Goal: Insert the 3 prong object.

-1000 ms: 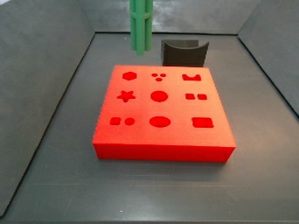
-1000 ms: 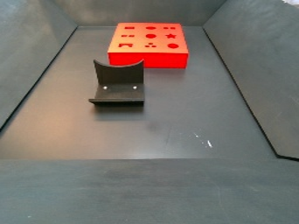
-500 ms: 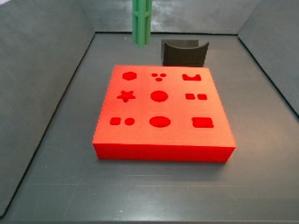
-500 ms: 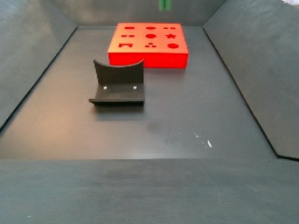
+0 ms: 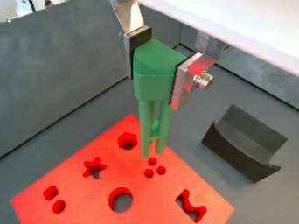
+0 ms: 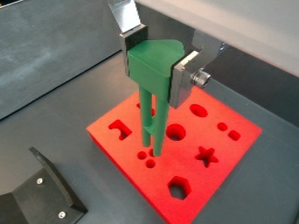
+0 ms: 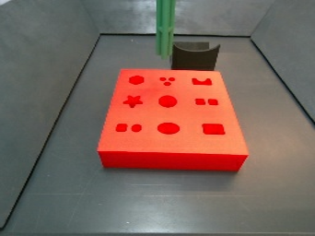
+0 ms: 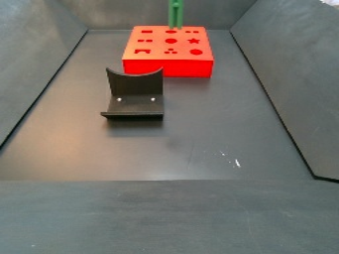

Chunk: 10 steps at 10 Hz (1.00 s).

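Your gripper [image 5: 162,72] is up in the air over the red block [image 5: 117,179], and its two silver fingers [image 5: 190,79] are squeezing the green head of the 3 prong object [image 5: 153,96]. You see the same grip in both wrist views — the gripper [image 6: 156,63] has a flat plate on each side of the 3 prong object [image 6: 152,87], tight against it.

The prongs hang straight down, and their tips are above the red block [image 6: 176,150], close to the group of three small round holes [image 6: 145,157]. In a wrist view the tips look just over the three holes [image 5: 153,166], but you cannot tell if they touch the block.

In both side views only the lower green part shows. The 3 prong object [image 7: 165,28] stands upright over the far edge of the red block [image 7: 170,120], and the gripper itself is out of the top of the picture. From the far camera the 3 prong object [image 8: 175,13] hangs down above the red block [image 8: 169,50].

The fixture [image 8: 133,94] sits on the dark floor [image 8: 199,139], well apart from the block. In the closer side view the fixture [image 7: 194,53] is just behind the block.
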Motion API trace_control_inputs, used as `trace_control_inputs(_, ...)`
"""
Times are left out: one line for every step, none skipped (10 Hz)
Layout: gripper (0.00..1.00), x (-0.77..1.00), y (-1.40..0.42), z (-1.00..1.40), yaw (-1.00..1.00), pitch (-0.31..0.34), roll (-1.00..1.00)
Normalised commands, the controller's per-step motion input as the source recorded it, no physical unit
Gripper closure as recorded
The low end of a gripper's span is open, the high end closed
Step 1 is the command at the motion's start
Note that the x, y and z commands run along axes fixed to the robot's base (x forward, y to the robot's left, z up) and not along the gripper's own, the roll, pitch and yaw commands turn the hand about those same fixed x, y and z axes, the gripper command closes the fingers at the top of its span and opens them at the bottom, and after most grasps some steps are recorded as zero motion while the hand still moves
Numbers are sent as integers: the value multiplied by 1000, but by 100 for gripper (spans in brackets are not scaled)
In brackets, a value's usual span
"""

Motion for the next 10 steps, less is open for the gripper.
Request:
trace_control_inputs(100,66,0,-143,0,-84,0)
trace_control_inputs(100,91,-20,-340,0,-167,0)
trace_control_inputs(100,289,-29,-323,0,-163,0)
trace_control_inputs(100,386,0,-406,-160,-123,130)
trace_control_inputs(100,77,26,-309,-323,-100,129)
trace_control_inputs(100,0,0,-220,-209,-71,101)
trace_control_inputs(100,0,0,-237,-180,-83,74)
trace_control_inputs(100,57,0,-289,-151,-84,41)
trace_control_inputs(100,97,0,-311,-80,-74,7)
trace_control_inputs(100,100,0,-323,0,-54,0)
